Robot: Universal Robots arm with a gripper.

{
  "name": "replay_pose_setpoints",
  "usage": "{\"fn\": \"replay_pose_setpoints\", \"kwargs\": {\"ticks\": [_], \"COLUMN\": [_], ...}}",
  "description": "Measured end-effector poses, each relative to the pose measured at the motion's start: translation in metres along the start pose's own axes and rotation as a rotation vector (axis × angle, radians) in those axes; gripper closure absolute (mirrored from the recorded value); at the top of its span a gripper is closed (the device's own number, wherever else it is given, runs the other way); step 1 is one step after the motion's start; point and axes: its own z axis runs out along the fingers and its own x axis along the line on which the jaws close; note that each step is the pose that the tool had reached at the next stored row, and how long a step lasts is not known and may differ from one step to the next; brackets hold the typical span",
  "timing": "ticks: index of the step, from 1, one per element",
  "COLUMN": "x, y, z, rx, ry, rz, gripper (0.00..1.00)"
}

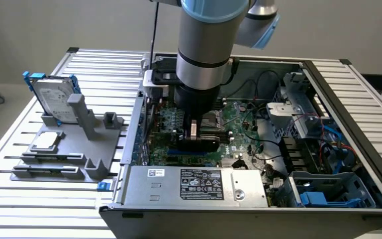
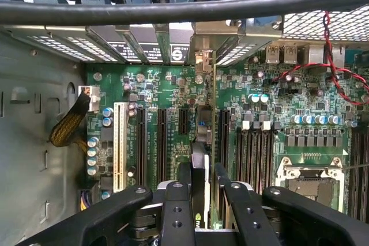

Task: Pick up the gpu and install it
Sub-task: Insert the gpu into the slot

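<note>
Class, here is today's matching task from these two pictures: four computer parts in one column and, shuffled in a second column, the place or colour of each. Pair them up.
1 gpu
2 hard drive
3 power supply
4 long PCI slot

A upright in the grey stand beside the case
B white, on the motherboard
C held edge-on in the hand
D silver labelled box inside the case

Pairs: 1-C, 2-A, 3-D, 4-B
</note>
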Motion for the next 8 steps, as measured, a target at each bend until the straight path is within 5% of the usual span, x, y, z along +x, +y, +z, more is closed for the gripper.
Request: {"fn": "replay_pose_setpoints", "kwargs": {"ticks": [8], "x": [0.0000], "y": [-0.0001], "z": [0.0017], "rx": [-0.0012], "ry": [-0.0002], "rz": [-0.023], "gripper": [0.73]}}
